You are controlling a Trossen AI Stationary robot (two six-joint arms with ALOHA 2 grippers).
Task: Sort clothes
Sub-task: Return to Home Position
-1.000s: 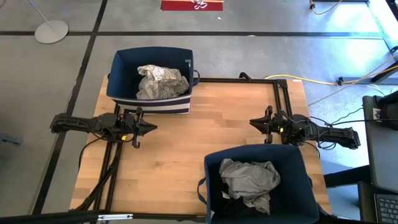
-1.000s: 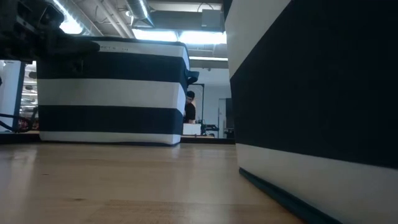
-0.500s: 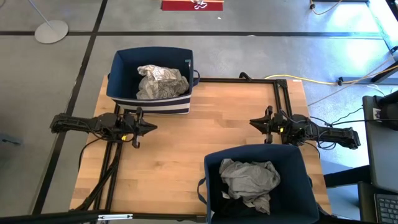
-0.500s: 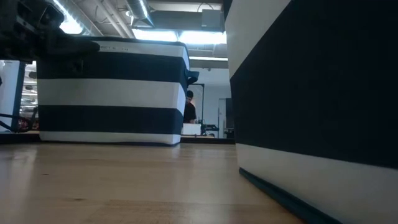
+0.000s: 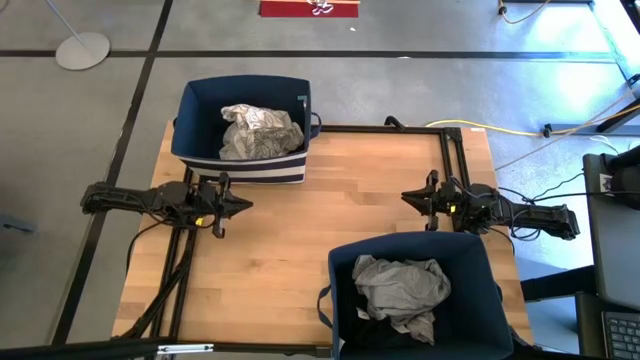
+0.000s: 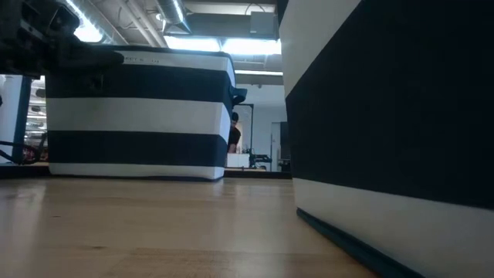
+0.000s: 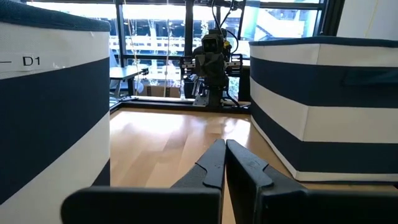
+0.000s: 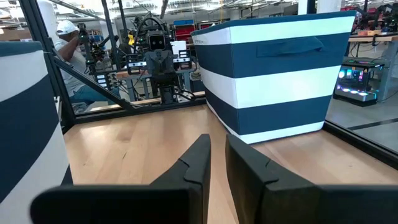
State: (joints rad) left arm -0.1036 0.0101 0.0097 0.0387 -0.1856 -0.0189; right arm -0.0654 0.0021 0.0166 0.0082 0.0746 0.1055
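Two bins hold all the clothes: a pale crumpled garment (image 5: pixel 260 132) at the table's far-left corner, grey and black ones (image 5: pixel 400 290) at its near-right corner. Left gripper (image 5: pixel 244 204) and right gripper (image 5: pixel 408 197) both hover empty at mid-table, fingers pressed together or nearly so. Each bin lies beside, not ahead of, its nearer gripper.

A wide strip of bare table (image 5: pixel 290 225) ran between the two end effectors, with nothing lying on it. The far bin (image 5: pixel 243 130) stood at the far left edge, just beyond the left end effector (image 5: pixel 240 206), blocking passage there. The near bin (image 5: pixel 415 290) filled the near right corner, just beside the right end effector (image 5: pixel 410 197). The near left part of the table lay open.
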